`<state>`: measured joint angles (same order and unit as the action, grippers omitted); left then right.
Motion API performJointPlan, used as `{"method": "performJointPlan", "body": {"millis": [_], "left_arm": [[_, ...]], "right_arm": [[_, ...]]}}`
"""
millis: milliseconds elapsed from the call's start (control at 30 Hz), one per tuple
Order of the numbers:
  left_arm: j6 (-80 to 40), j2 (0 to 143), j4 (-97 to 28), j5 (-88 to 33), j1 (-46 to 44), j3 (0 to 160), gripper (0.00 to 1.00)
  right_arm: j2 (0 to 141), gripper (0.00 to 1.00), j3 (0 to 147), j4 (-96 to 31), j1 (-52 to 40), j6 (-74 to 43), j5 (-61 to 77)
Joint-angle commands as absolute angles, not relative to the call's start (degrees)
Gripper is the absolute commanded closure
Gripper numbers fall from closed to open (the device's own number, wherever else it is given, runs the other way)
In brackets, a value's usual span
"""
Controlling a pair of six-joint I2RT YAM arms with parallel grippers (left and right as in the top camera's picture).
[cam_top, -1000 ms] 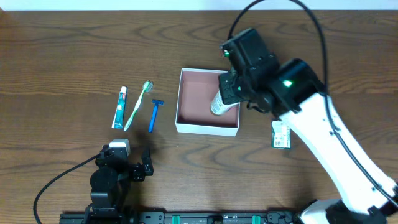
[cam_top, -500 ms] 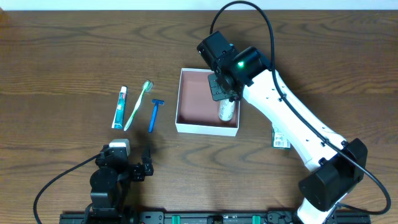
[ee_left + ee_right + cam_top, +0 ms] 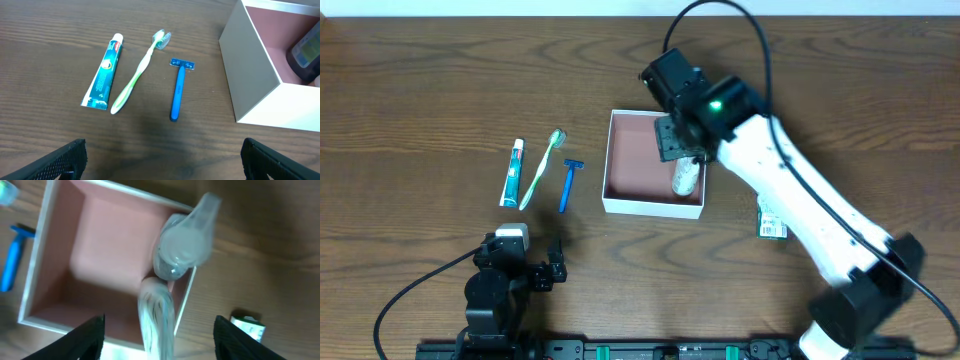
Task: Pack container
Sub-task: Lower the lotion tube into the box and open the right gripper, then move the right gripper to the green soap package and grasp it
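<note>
The container is set on the wooden table, a little right of centre as seen from overhead, its thin white walls framing a reddish-brown floor. A pale, whitish bottle is seen inside it against the right-hand wall, towards the front right corner and lying roughly along that wall. In the right wrist view this bottle is heavily blurred. A second pale streak below it may be a separate item or only a smear of the same one; it cannot be told. The right gripper is positioned directly above that side of the container. Its two fingers are spread wide at either edge of the view, released, with nothing pinched between them. Outside the box, a small packet with green print is laid on the table to the right, apart from the wall. To the left of the container three things are laid side by side: a blue razor nearest, then a green toothbrush, then a toothpaste tube close beside the brush and farthest out. The left gripper is seen near the front edge of the table, short of these items, its fingers parted wide and nothing grasped.
</note>
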<state>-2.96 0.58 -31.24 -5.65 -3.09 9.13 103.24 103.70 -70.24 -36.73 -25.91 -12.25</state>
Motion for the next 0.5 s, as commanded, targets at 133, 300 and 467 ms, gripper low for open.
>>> {"method": "performJointPlan", "body": {"millis": [133,300,467], "left_arm": [[-3.0,0.2,-31.2,-6.0,-2.8,8.4,0.02],[-3.0,0.2,-31.2,-6.0,-2.8,8.4,0.02],[-3.0,0.2,-31.2,-6.0,-2.8,8.4,0.02]], "right_arm": [[87.9,0.21,104.2,-74.1,-30.3,-25.6,-15.2],[86.4,0.18,103.8,-81.0,-20.1,-25.7,-14.4],[86.9,0.14,96.0,-82.3,-12.4,-25.7,-9.2]]}}
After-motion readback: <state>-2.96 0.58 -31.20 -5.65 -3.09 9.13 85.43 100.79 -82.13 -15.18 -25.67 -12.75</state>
